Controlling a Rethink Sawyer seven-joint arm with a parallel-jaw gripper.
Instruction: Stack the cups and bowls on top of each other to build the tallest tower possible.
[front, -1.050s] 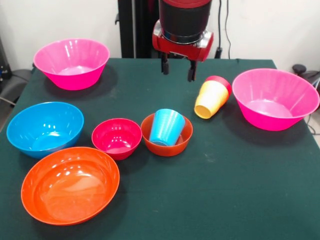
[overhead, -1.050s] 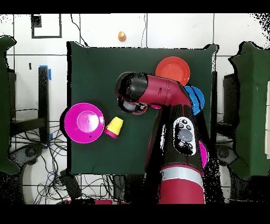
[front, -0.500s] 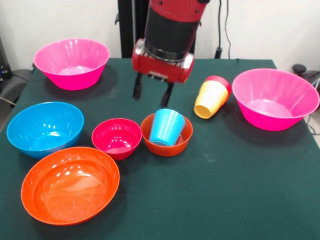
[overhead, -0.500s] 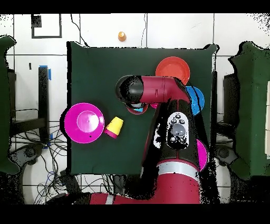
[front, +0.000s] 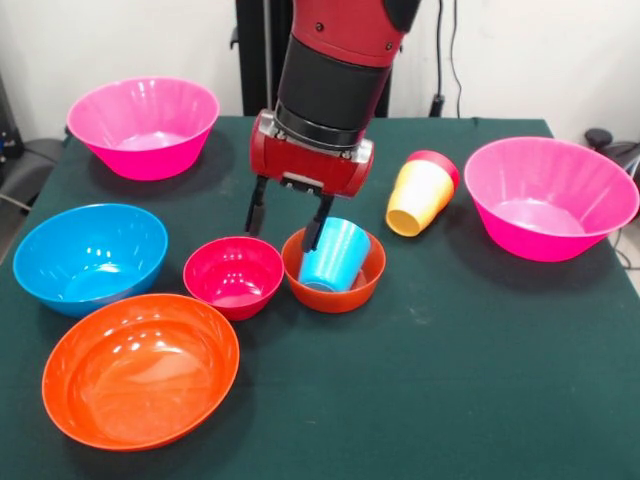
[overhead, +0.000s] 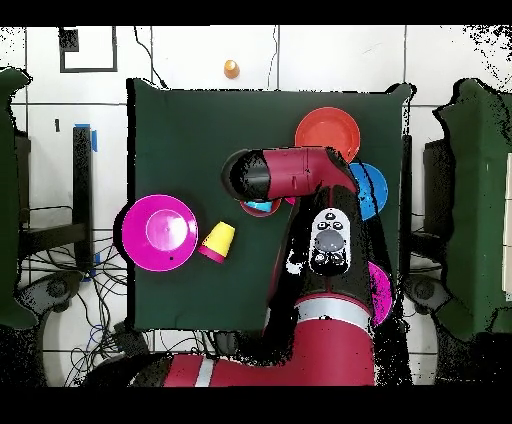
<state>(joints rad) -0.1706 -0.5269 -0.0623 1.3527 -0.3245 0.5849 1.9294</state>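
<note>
The gripper (front: 285, 219) hangs low over the green table (front: 480, 340) with its two fingers (front: 256, 212) apart and nothing between them; the right-hand finger in the front view sits just at the rim of the small orange bowl (front: 340, 290), close beside the blue cup (front: 333, 255), the other finger over bare cloth just behind the crimson bowl (front: 233, 276). The blue cup stands upside down and tilted inside the small orange bowl. To the side of the arm lies the yellow cup (front: 419, 198), on its side, nested into the red cup (front: 439, 163), both near the pink bowl (front: 550, 197). A second pink bowl (front: 143, 126) stands at the far corner on the other side, well apart. The blue bowl (front: 90, 257) and the wide orange bowl (front: 140, 368) sit close together in front of it, the crimson bowl just beside both. Overhead, the arm (overhead: 300, 172) covers most of the small bowls; a small orange object (overhead: 231, 68) lies on the floor beyond the table. Compared with a second ago, the gripper has come down and across from near the yellow cup to the small orange bowl; the bowls and cups lie as they did.
</note>
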